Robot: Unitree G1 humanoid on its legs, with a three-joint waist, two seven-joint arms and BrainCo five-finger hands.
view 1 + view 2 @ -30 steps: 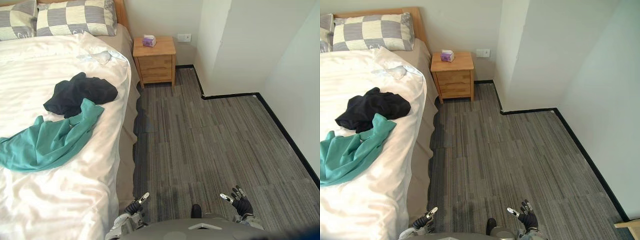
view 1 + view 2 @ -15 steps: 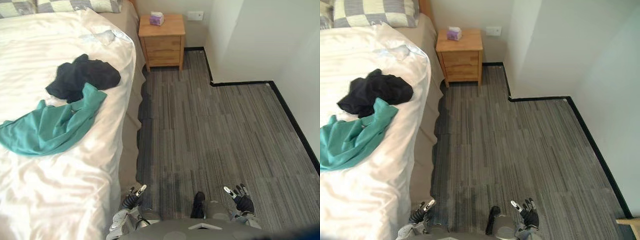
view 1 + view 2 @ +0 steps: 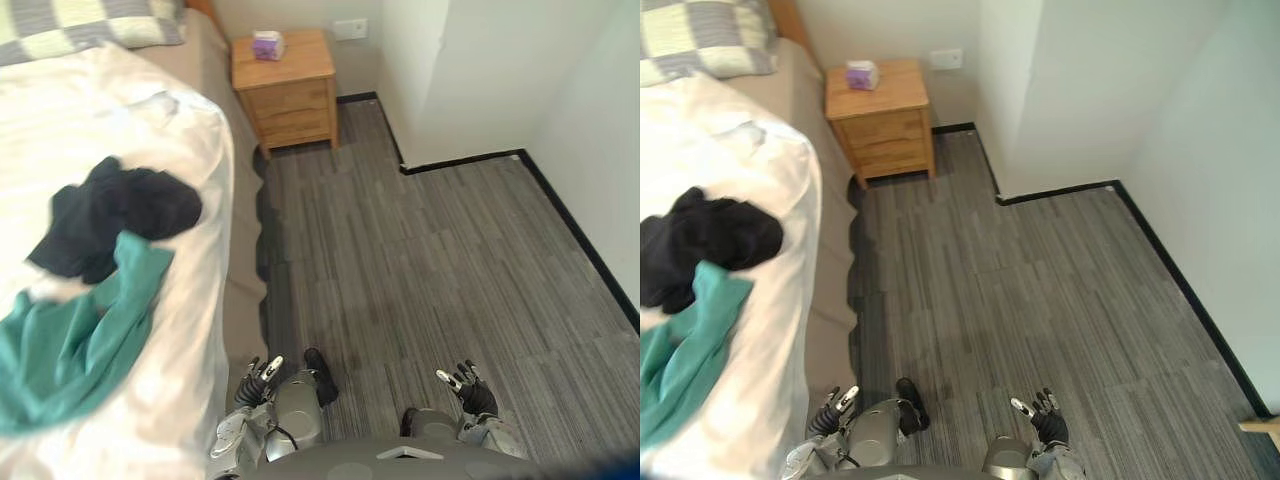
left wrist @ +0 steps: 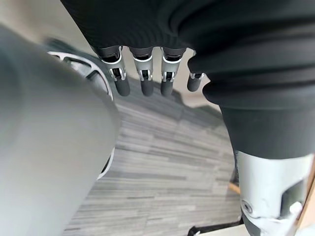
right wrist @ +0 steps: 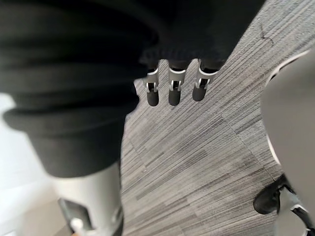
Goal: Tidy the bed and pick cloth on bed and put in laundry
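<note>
Left eye view: the black garment (image 3: 120, 212) and teal garment (image 3: 70, 345) look soft and light, best pinched at a bunched fold, while my left hand (image 3: 258, 378) and right hand (image 3: 468, 386) hang slack and empty.

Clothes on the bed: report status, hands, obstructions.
Left hand and right hand open, low, holding nothing. Dark cloth and teal cloth lie untouched on bed. Nightstand by far wall, apart from them.

White duvet (image 3: 110, 110), plain; beige sheet (image 3: 238, 180) beside it. Black cloth (image 3: 115, 215) and teal cloth (image 3: 70, 350), both unpatterned. Pillow (image 3: 80, 22) checked in grey and cream. Light-wood nightstand (image 3: 290, 80) with small purple box (image 3: 267, 45). Floor (image 3: 430, 270) grey, fine darker streaks laid in plank-like blocks. Black skirting (image 3: 462, 160), white walls (image 3: 470, 70).
</note>
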